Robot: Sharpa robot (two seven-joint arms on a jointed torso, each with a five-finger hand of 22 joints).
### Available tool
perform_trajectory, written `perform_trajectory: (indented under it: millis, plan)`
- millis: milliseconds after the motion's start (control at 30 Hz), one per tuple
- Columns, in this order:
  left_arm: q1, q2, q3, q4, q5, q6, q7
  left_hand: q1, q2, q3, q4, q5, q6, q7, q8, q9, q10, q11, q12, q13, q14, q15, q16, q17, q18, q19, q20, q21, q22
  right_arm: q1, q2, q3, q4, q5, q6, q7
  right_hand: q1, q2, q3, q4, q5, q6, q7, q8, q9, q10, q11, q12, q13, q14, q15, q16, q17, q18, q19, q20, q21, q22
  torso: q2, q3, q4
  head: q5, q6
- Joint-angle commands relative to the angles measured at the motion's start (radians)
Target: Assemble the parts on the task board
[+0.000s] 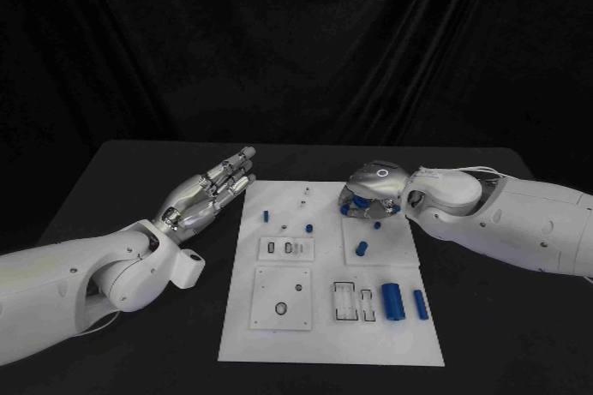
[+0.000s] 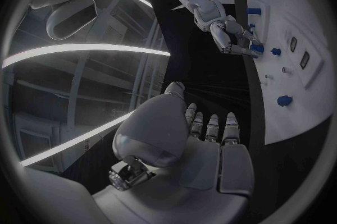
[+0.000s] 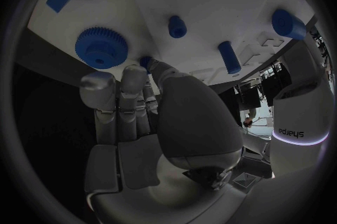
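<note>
My right hand [image 1: 377, 188] is down over the far right part of the task board [image 1: 324, 344], its fingers [image 3: 133, 86] pointing at the plate with a small blue part [image 3: 146, 61] right at their tips; I cannot tell whether they have pinched it or only touch it, since the palm hides the contact. Just beside those fingertips sits the blue gear [image 3: 101, 48], and a little beyond them a short blue peg [image 3: 177, 26] and a longer blue cylinder [image 3: 229, 56] lie on the board. My judgement is that the step in hand is getting a firm hold on the small piece at the fingertips, so I would close slowly, keep the wrist steady, and avoid brushing the gear, which is near enough to be knocked. My left hand [image 1: 207, 192] hangs beside the board's left edge over the worktop [image 1: 123, 168], fingers straight and close together, holding nothing. I would leave it there, ready to steady the board if it slides.
</note>
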Motion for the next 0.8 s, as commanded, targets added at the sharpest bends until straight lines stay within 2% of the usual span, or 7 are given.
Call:
perform_trajectory:
  millis: [33,367,533,667,800]
  plan:
    - [0.002,0.002,0.001,-0.003,-0.007,0.016,0.099,0.004,0.003,0.000,0.000,0.006,0.000,0.009,0.003,0.001,0.000,0.011,-0.004,-0.001,0.000,0.007,-0.004,-0.001,0.008,0.001,0.006,0.002,0.001,-0.003,0.003,0.001,-0.001,0.015,-0.022,0.017,0.006,0.001,0.012,-0.001,0.003,0.010,0.000,0.004,0.002,0.013,0.001,0.004,-0.001,-0.001,0.007,0.006,0.004,-0.021,-0.006,0.003,0.007,0.008,0.000,-0.0005,-0.0005,0.000,-0.001]
    - [0.002,0.004,0.001,-0.009,-0.007,0.020,0.094,0.009,0.003,0.002,-0.001,0.010,0.006,0.013,0.004,0.002,-0.001,0.015,-0.004,-0.001,0.000,0.011,-0.004,-0.001,0.008,0.002,0.010,0.003,0.002,-0.003,0.005,0.001,-0.001,0.017,-0.050,0.035,0.034,0.012,0.046,-0.038,0.001,0.097,-0.008,0.045,0.033,0.098,-0.013,0.018,0.001,-0.007,0.014,0.022,0.022,-0.023,-0.017,0.012,0.034,0.046,-0.001,-0.0001,-0.0004,0.002,-0.003]
    - [0.002,0.002,0.001,-0.011,-0.007,0.020,0.092,0.011,0.003,0.002,-0.001,0.011,0.008,0.015,0.004,0.002,0.000,0.016,-0.004,-0.001,0.000,0.012,-0.004,-0.001,0.008,0.002,0.011,0.003,0.002,-0.001,-0.005,0.001,0.018,0.017,-0.073,0.032,0.039,0.013,0.050,-0.046,0.001,0.106,-0.006,0.049,0.038,0.112,-0.014,0.018,0.000,-0.008,0.014,0.027,0.029,-0.024,-0.018,0.013,0.041,0.056,-0.001,-0.0006,0.0001,0.001,-0.006]
    - [0.002,-0.002,0.001,-0.008,-0.007,0.019,0.085,0.014,0.003,0.004,-0.002,0.013,0.003,0.017,0.003,0.002,-0.003,0.019,-0.005,-0.001,0.000,0.012,-0.004,-0.001,0.008,0.001,0.013,0.002,0.001,0.016,-0.005,0.001,0.031,0.026,-0.077,0.021,0.035,0.011,0.048,-0.045,-0.001,0.108,-0.005,0.049,0.039,0.114,-0.012,0.015,-0.001,-0.008,0.015,0.027,0.029,-0.024,-0.019,0.013,0.044,0.061,-0.001,-0.0006,0.0006,0.001,-0.016]
    - [0.002,-0.005,0.001,-0.002,-0.007,0.021,0.077,0.016,0.003,0.004,-0.002,0.013,-0.001,0.018,0.002,0.001,-0.005,0.020,-0.005,-0.002,0.000,0.013,-0.004,-0.001,0.008,0.000,0.014,0.002,0.001,0.047,0.009,0.001,0.031,0.073,-0.059,0.003,0.026,0.009,0.045,-0.041,-0.007,0.111,-0.007,0.050,0.042,0.117,-0.012,0.011,-0.002,-0.009,0.016,0.029,0.031,-0.025,-0.020,0.014,0.047,0.065,-0.001,-0.0009,0.0008,0.004,-0.022]
